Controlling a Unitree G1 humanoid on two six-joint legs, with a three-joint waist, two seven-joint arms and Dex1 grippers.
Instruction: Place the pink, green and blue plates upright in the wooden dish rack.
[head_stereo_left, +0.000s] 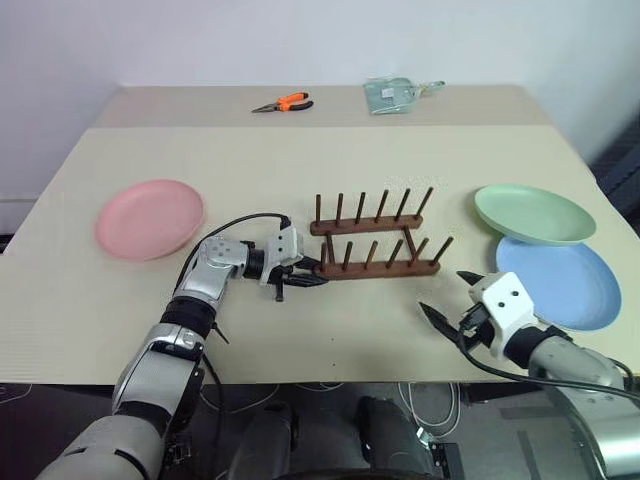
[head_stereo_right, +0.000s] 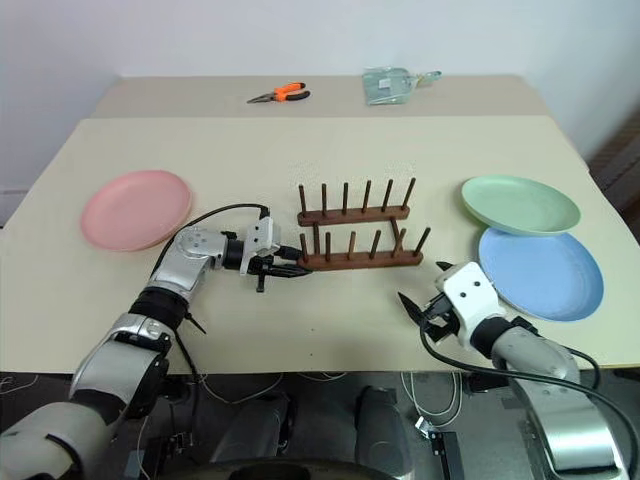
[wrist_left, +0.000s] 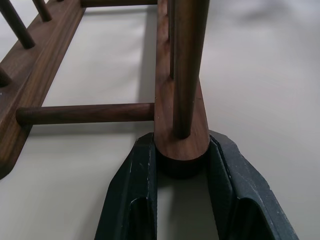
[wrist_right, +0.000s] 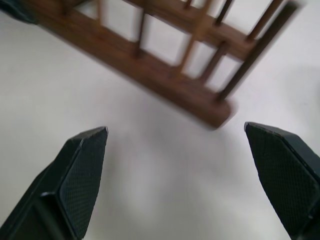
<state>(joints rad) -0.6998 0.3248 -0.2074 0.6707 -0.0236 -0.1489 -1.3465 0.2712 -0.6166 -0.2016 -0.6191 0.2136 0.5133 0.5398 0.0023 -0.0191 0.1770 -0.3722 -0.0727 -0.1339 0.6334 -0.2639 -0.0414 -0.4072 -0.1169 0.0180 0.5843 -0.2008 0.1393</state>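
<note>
Wooden dish rack (head_stereo_left: 375, 243) sits mid-table (head_stereo_left: 300, 170), upright, two rails with thin pegs, no plates in it. Left gripper (head_stereo_left: 303, 277) is clamped on the near rail's left end; in the left wrist view both black fingers (wrist_left: 135, 190) press against the rounded rail end, one each side, with a peg rising just beyond. Right gripper (head_stereo_left: 447, 295) hovers over bare table to the right of the rack and nearer the robot, jaws spread wide, holding nothing; in the right wrist view the rack's near rail end lies apart from its fingertips (wrist_right: 82, 165).

Pink plate (head_stereo_left: 150, 218) lies flat, well left of the rack. Green plate (head_stereo_left: 533, 213) lies flat to the right of the rack, its near edge overlapping the blue plate (head_stereo_left: 560, 282), which lies flat, right of the rack and closer to the robot.

Behind the rack, near the far table edge: orange-handled pliers (head_stereo_left: 283, 103) and a clear plastic packet (head_stereo_left: 393, 95), well apart from the rack.
</note>
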